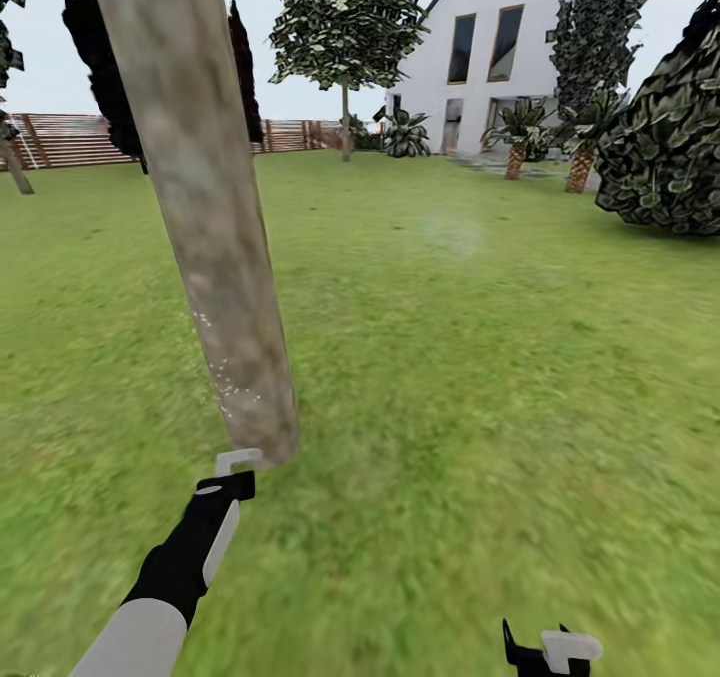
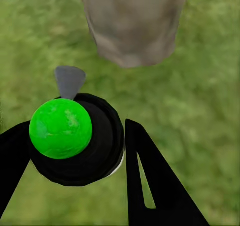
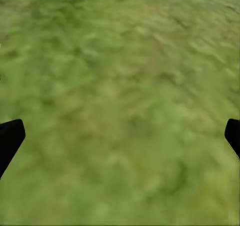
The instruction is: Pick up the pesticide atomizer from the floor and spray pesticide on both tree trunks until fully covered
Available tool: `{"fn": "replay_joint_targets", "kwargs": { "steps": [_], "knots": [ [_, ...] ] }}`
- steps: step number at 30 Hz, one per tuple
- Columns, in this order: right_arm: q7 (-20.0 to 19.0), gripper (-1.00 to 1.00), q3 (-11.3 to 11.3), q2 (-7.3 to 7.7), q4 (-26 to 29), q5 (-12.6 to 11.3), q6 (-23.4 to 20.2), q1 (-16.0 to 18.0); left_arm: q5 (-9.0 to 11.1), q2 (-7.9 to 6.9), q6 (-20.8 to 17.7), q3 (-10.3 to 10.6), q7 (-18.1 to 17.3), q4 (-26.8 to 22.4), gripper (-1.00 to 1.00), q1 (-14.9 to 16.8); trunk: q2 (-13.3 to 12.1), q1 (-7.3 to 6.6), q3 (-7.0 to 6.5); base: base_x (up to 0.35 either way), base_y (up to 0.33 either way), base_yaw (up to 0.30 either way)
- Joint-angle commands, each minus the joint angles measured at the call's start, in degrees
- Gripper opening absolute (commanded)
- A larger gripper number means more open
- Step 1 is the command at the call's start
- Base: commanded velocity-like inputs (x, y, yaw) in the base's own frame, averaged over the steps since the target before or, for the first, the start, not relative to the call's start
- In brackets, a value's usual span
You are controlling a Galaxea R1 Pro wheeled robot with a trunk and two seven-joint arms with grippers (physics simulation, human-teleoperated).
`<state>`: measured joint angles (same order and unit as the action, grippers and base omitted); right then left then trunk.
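- The left gripper (image 2: 75, 151) was clamped around the pesticide atomizer (image 2: 75, 141), its dark fingers (image 2: 155, 186) pressed to either side of the black bottle, which showed a bright green round top and a grey nozzle in the left wrist view.
- In the head view the left arm reached toward eleven o'clock, and the atomizer's pale trigger head (image 1: 238, 460) sat just beside the foot of the tree trunk (image 1: 205, 207).
- Small white specks dotted the lower bark, possibly spray droplets.
- The right gripper (image 3: 120, 136) hung spread wide over bare grass (image 3: 125, 75), holding nothing.
- A second tree (image 1: 346, 27) stood far off at twelve o'clock, the white house (image 1: 490, 57) at one o'clock, the slatted fence (image 1: 70, 139) at ten.
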<state>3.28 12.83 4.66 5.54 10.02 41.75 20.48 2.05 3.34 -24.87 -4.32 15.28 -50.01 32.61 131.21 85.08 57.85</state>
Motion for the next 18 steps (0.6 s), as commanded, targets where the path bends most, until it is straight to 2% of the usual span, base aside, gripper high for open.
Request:
{"fn": "replay_joint_targets", "kwargs": {
  "steps": [1,5,13,18],
  "knots": [
    [0.0,1.00,0.0,0.01,0.0,0.0,0.0,0.0,0.0,0.00,0.0,0.0,0.0,0.0,-1.00,0.0,0.0,0.00,0.00,0.162,-0.239,0.278],
    [0.0,1.00,0.0,0.00,0.0,0.0,0.0,0.0,0.0,0.00,0.0,0.0,0.0,0.0,-1.00,0.0,0.0,0.00,0.00,0.162,-0.239,0.226],
    [0.0,1.00,0.0,0.00,0.0,0.0,0.0,0.0,0.0,0.00,0.0,-0.1,0.0,0.0,-1.00,0.0,0.0,0.00,0.00,0.131,-0.252,0.021],
    [0.0,1.00,0.0,0.00,0.0,0.0,0.0,0.0,0.1,0.07,0.0,-0.1,0.0,0.0,-1.00,0.0,0.0,0.00,0.00,0.095,-0.267,0.235]
  ]
}}
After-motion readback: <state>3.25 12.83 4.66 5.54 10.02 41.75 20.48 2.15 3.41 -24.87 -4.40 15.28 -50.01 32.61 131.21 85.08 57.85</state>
